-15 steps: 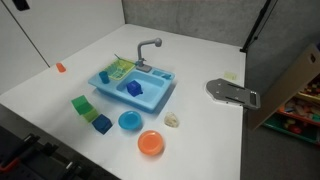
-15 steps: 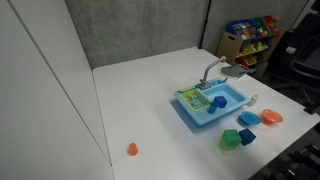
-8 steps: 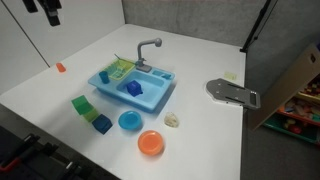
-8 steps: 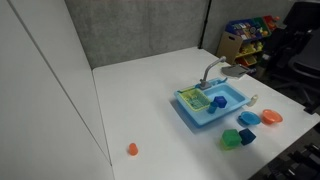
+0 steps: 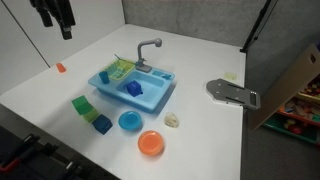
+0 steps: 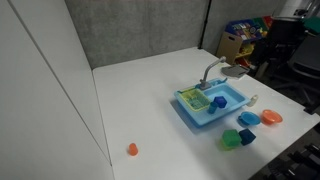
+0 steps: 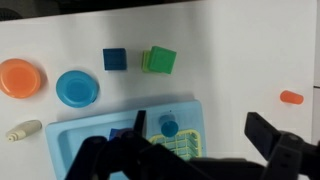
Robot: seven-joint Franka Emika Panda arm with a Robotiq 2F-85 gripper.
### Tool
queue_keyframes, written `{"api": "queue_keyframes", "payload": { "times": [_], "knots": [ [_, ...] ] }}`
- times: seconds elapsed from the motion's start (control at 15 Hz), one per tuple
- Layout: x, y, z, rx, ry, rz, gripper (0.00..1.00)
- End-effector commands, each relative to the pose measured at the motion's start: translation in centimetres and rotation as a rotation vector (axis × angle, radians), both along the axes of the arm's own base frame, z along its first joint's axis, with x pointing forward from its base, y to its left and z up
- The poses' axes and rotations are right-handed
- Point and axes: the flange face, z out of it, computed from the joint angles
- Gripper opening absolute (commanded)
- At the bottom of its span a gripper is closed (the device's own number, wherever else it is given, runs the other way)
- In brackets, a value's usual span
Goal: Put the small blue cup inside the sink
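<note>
Placement of small blue cup point(image 5: 133, 89): on ledge of sink, just beside yellow-green rack section, upright as far as can be judged. Confirmed in both exterior views. Grey faucet point(image 5: 150, 47) at rear rim of sink, spout curving over basin.

Gripper point(image 7: 197, 125): raised well clear of sink, seen in an exterior view as dark shape at top edge of frame. Fingers point(image 7: 264, 135) spread wide apart in wrist view, nothing held between them.

Loose items on bench point(image 5: 200, 60), in front of sink:
- green block point(image 5: 82, 104) and blue block point(image 5: 101, 124), near each other
- round blue dish point(image 5: 129, 121) and orange dish point(image 5: 151, 143), side by side, not touching
- pale shell-shaped piece point(image 5: 172, 120), just beside sink's corner

Small orange item point(image 5: 60, 68): alone, well apart from sink. Grey flat plate point(image 5: 232, 92): at bench edge, apart from all toys.
</note>
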Motion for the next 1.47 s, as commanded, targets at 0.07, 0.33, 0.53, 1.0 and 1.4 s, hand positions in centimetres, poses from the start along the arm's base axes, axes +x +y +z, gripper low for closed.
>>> {"api": "queue_keyframes", "payload": {
  "times": [0.07,0.33,0.53,1.0,1.4],
  "knots": [
    [0.0,0.0,0.1,0.0,-0.001,0.0,1.0],
    [1.6,-1.6,-0.1,0.029,0.013,-0.062,1.0],
    [3.1,-2.2,-0.4,0.03,0.01,-0.078,1.0],
    [7.7,-1.3,-1.8,0.001,0.01,-0.085,1.0],
    [11.1,-0.1,-6.6,-0.005,0.088,-0.076,1.0]
  ]
}}
